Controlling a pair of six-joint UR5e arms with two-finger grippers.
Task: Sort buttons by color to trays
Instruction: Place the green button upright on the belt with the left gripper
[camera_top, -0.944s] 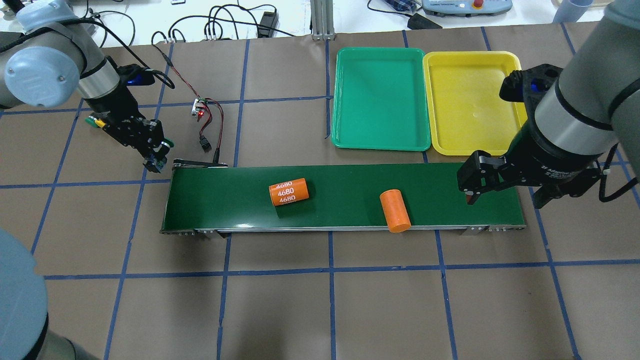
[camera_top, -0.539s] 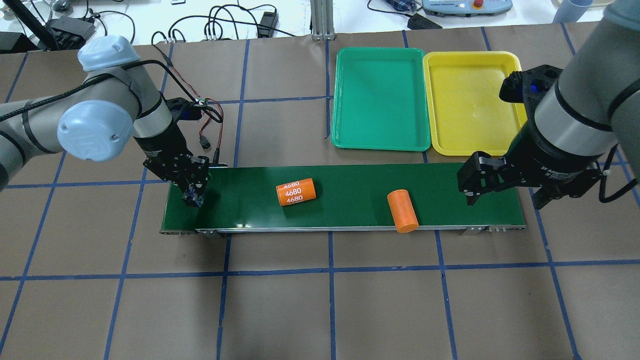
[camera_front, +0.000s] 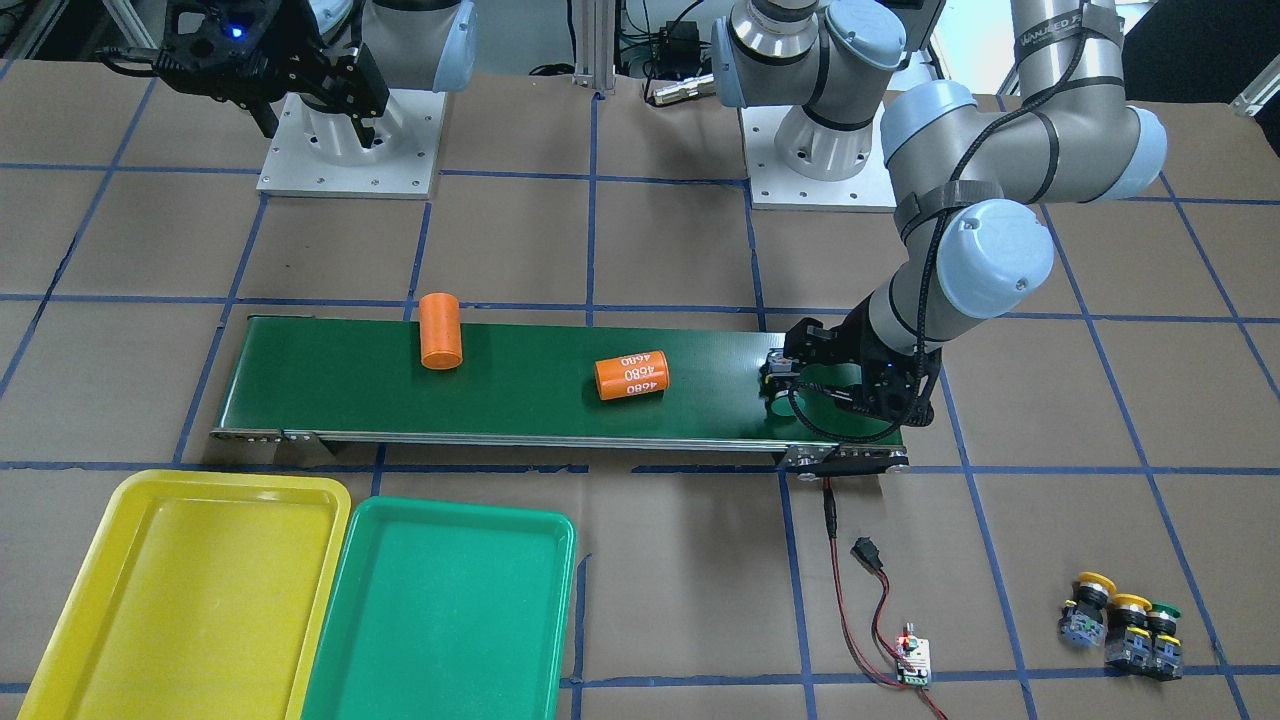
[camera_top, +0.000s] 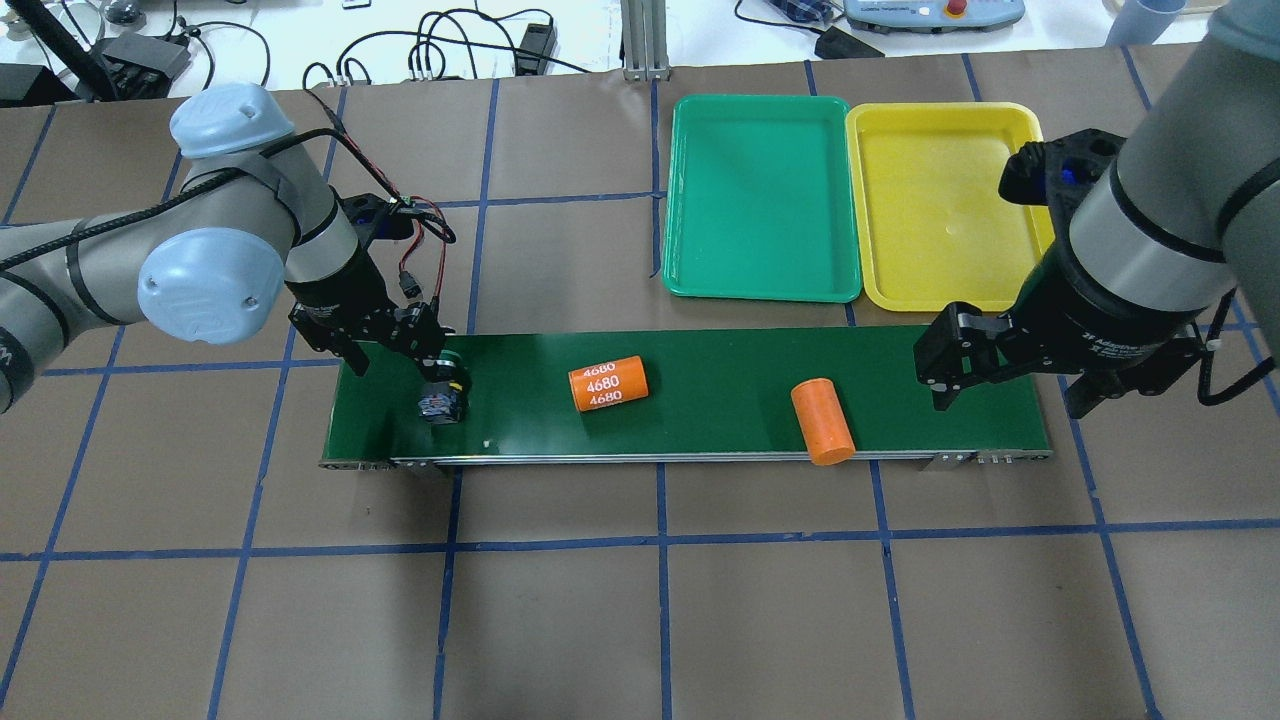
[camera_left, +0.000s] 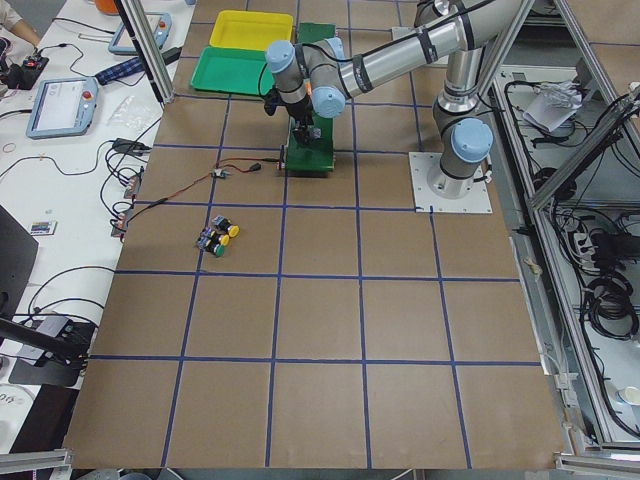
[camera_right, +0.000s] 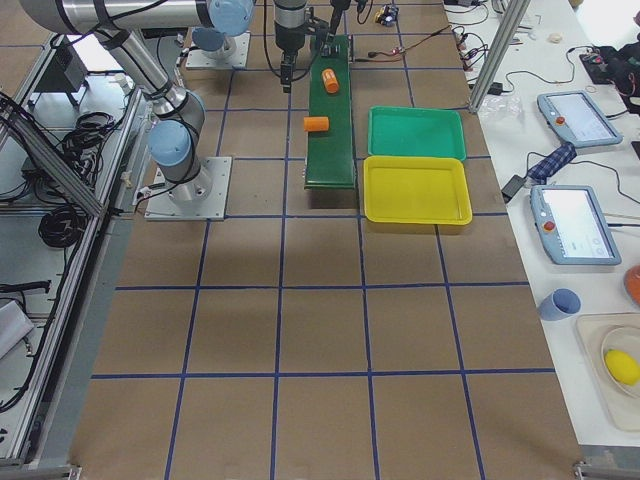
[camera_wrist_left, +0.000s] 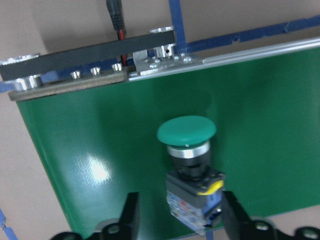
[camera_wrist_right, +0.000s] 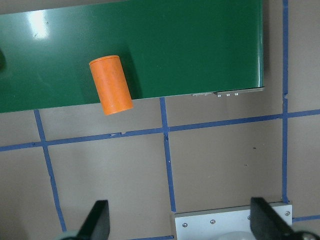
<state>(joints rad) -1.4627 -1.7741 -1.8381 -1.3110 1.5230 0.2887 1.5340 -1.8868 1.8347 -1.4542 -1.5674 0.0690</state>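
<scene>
A green-capped button (camera_wrist_left: 186, 131) lies on its side on the dark-green belt's left end (camera_top: 440, 394). My left gripper (camera_wrist_left: 181, 220) hangs just over it, open, one finger on each side and a clear gap on one side. Three more buttons (camera_front: 1125, 620), two yellow and one green, lie together on the table at the far left. The green tray (camera_top: 762, 195) and the yellow tray (camera_top: 940, 200) lie side by side behind the belt's right half, nothing in them. My right gripper (camera_top: 1005, 385) hovers open above the belt's right end, holding nothing.
Two orange cylinders ride the conveyor belt (camera_top: 700, 410): one marked "4680" (camera_top: 608, 383) near the middle, a plain one (camera_top: 822, 421) at the front edge further right. A small circuit board with red and black wires (camera_front: 912, 660) lies behind the belt's left end.
My left arm swung from the table's far left onto the belt's left end and let go of the button. Both orange cylinders drifted right along the belt. The right arm stayed still.
</scene>
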